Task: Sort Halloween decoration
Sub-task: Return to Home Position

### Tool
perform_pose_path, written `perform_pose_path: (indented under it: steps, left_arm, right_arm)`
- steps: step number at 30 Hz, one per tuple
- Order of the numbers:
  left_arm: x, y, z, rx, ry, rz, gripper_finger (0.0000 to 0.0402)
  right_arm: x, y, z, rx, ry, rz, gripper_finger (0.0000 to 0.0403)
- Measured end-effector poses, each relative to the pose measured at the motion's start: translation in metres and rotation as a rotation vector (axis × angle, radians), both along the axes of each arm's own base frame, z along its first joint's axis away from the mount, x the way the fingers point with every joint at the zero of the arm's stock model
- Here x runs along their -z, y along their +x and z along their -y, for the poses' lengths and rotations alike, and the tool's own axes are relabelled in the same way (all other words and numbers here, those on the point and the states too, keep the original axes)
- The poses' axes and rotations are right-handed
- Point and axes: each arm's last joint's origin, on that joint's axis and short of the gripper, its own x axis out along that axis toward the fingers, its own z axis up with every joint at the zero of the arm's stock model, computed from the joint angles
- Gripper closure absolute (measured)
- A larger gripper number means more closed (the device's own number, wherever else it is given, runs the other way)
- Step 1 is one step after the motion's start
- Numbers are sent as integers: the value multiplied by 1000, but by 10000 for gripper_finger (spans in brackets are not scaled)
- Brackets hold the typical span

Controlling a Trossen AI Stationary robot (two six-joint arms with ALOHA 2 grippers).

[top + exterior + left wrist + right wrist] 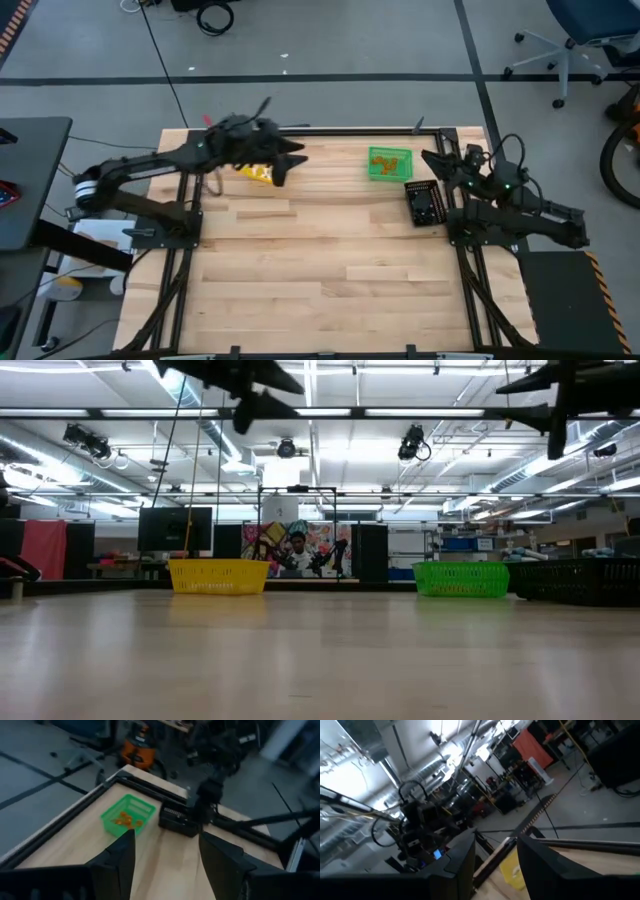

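Small orange Halloween decoration pieces (126, 821) lie inside the green bin (389, 163) at the table's far side. My left gripper (167, 837) is open, raised over the yellow bin (258, 172) at the far left, and points level toward the green bin with nothing between its fingers. My right gripper (495, 842) hovers high at the table's right edge (432, 158), beside the black bin (424, 203). It is open and empty. All three bins stand on their bases on the tabletop.
The wooden tabletop (320, 270) stretches bare from the bins to the near edge. A dark metal frame (190, 280) runs along its sides. Beyond the far edge, in the low view, a person (297, 550) sits in the room.
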Motion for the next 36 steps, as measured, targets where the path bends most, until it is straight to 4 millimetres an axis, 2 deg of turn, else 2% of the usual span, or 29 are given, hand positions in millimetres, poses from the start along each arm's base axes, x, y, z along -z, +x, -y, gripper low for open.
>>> perform_pose_path:
  steps: [4, 10, 16, 21, 26, 32, 36]
  left_arm:
    - [14, -31, 9, -98, -74, 88, 210]
    - [38, -68, 17, -261, -163, 302, 210]
    - [69, -94, 22, -341, -255, 345, 210]
    - [94, -114, 26, -356, -328, 420, 212]
    - [117, -134, 31, -362, -360, 495, 233]
    - [141, -147, 38, -231, -341, 477, 257]
    - [147, -153, 39, -185, -282, 471, 260]
  right_arm:
    - [12, -8, -2, -4, 13, 1, 252]
    - [23, -4, -3, -95, 43, -111, 252]
    - [35, -2, -2, -78, 53, -212, 252]
    - [63, 9, 2, -77, 110, -212, 252]
    - [86, 16, 5, -41, 210, -166, 252]
    - [90, 16, 10, 110, 250, -154, 252]
    - [89, 14, 13, 242, 210, -167, 252]
